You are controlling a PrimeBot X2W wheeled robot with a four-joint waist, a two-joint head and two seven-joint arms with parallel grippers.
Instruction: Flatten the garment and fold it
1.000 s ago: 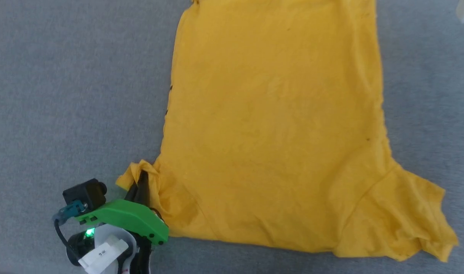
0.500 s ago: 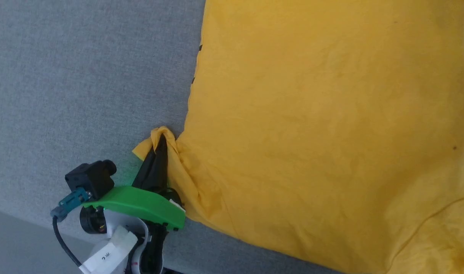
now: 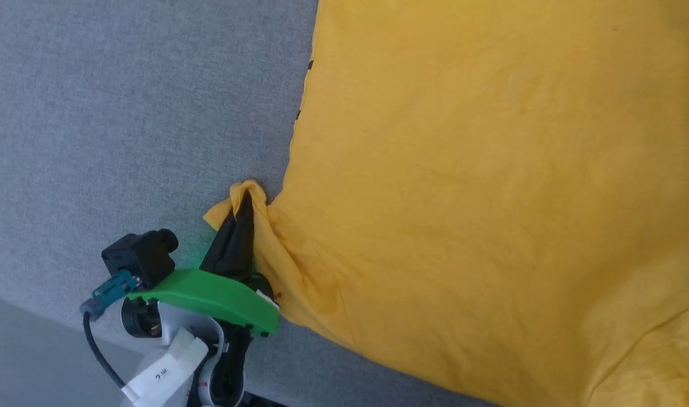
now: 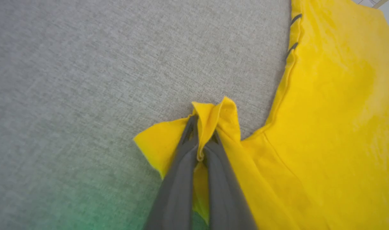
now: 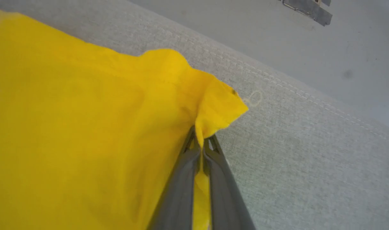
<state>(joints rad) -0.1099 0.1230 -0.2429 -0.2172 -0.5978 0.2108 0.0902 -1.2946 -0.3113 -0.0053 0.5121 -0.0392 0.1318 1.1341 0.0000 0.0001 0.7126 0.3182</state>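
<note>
1. The shirt (image 3: 463, 198) lies spread on the grey cloth surface (image 3: 124, 113), plain yellow side up. Its long axis runs away from me, with the sleeve end nearest.
2. The left gripper (image 3: 244, 206) is clamped on the bunched tip of the left sleeve (image 4: 156, 143). A fold of cloth stands pinched up between its two dark fingers.
3. From the left gripper, the body of the shirt lies ahead and to the right. Bare surface lies to its left.
4. The right gripper (image 5: 201, 140) is closed on a corner (image 5: 220, 108) of the shirt, close to the edge of the surface, with floor (image 5: 309, 48) beyond. I judge this to be the opposite sleeve, but I cannot confirm it.
5. From the right gripper, the cloth lies ahead and to the left, so the shirt spans the gap between my two arms.
6. Judgement: the coming move depends on that span. I would keep both grips level and move them together along the long axis, or the cloth will skew.
</note>
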